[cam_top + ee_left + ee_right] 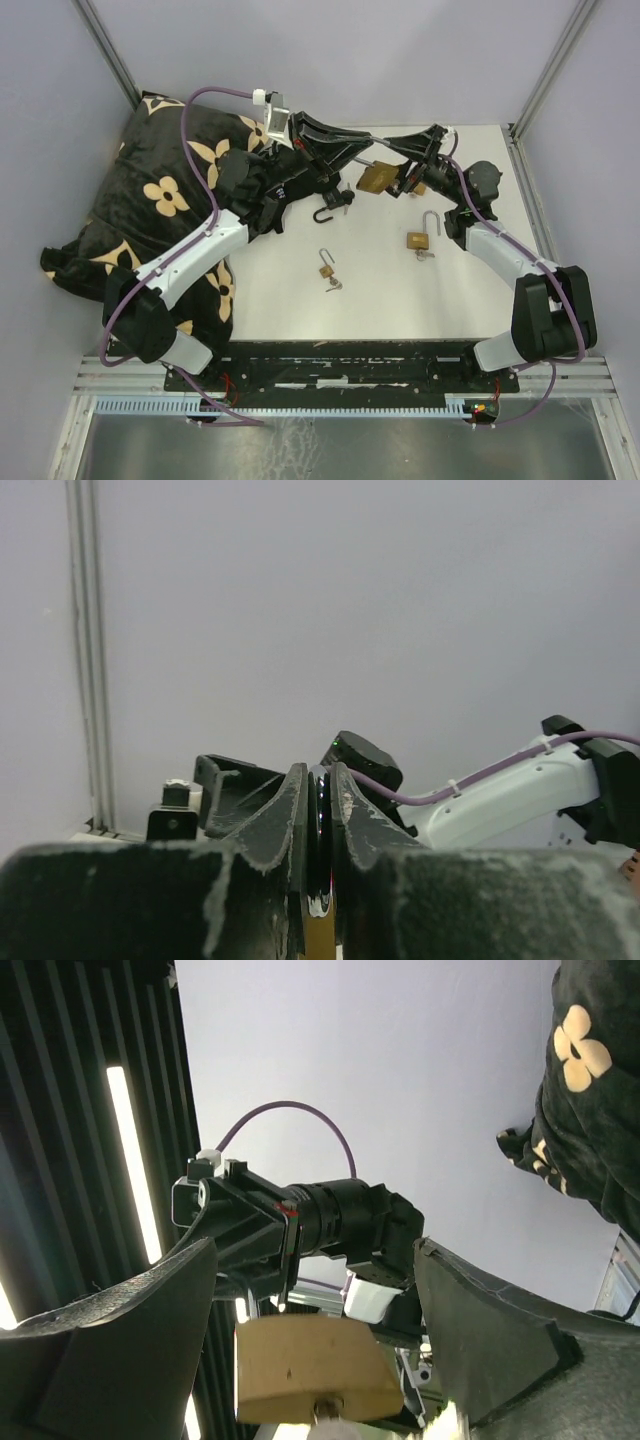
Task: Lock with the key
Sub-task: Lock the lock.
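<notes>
A large brass padlock [376, 178] hangs in the air above the back of the white table [380, 290]. My left gripper [360, 152] is shut on its dark shiny shackle [320, 810], and a strip of the brass body [320, 942] shows below the fingers. My right gripper [407, 172] faces the padlock's bottom with its fingers wide apart. In the right wrist view the brass body [312, 1365] sits between the open fingers [120, 1310], and a silver key [325, 1412] is in its keyhole. The right gripper [315, 1260] is open, and I cannot tell whether it touches the key.
On the table lie a brass padlock with open shackle and key [421, 239], a small padlock with key [327, 270], and a dark open shackle piece [328, 211]. A black cushion with beige flowers [165, 195] fills the left side. Frame posts stand at the back corners.
</notes>
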`<state>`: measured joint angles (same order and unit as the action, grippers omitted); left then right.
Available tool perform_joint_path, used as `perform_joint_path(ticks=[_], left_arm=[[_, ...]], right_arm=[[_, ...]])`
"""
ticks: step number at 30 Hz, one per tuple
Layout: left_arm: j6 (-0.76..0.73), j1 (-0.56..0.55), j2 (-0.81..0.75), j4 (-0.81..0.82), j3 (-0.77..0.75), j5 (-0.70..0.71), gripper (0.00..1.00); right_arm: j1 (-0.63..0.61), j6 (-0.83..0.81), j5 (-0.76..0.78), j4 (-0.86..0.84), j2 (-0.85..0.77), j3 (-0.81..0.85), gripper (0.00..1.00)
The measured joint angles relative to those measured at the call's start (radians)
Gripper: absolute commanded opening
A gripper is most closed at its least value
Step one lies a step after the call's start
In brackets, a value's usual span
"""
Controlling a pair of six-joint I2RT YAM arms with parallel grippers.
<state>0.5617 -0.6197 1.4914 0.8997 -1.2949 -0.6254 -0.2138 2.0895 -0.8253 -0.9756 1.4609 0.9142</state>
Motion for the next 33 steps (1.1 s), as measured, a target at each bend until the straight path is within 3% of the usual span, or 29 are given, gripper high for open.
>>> perform_joint_path(ticks=[6,12,20,24,29,32,33], left_arm=[[0.029,-0.006,0.000,0.016,0.000,-0.033,0.03],[0.023,-0.003,-0.002,-0.032,0.000,-0.010,0.03],[0.048,-0.003,-0.038,-0.230,-0.017,0.118,0.03],[0.097,0.001,-0.085,-0.309,-0.017,0.191,0.03],[0.193,0.002,-0.134,-0.407,-0.017,0.293,0.03],[0.240,0.002,-0.147,-0.446,-0.017,0.329,0.03],[0.268,0.003,-0.147,-0.461,-0.017,0.332,0.03]], right_arm=[[0.000,0.000,0.014,-0.005,-0.001,0.000,0.86],[0.005,-0.009,-0.013,0.073,-0.048,0.000,0.95],[0.169,-0.349,-0.083,0.123,-0.066,0.060,0.95],[0.189,-0.657,-0.134,0.159,-0.096,0.107,0.99],[0.185,-1.302,-0.254,0.350,-0.237,0.108,0.99],[0.187,-1.698,-0.342,0.572,-0.293,0.163,0.99],[0.188,-1.932,-0.411,0.786,-0.278,0.275,0.99]])
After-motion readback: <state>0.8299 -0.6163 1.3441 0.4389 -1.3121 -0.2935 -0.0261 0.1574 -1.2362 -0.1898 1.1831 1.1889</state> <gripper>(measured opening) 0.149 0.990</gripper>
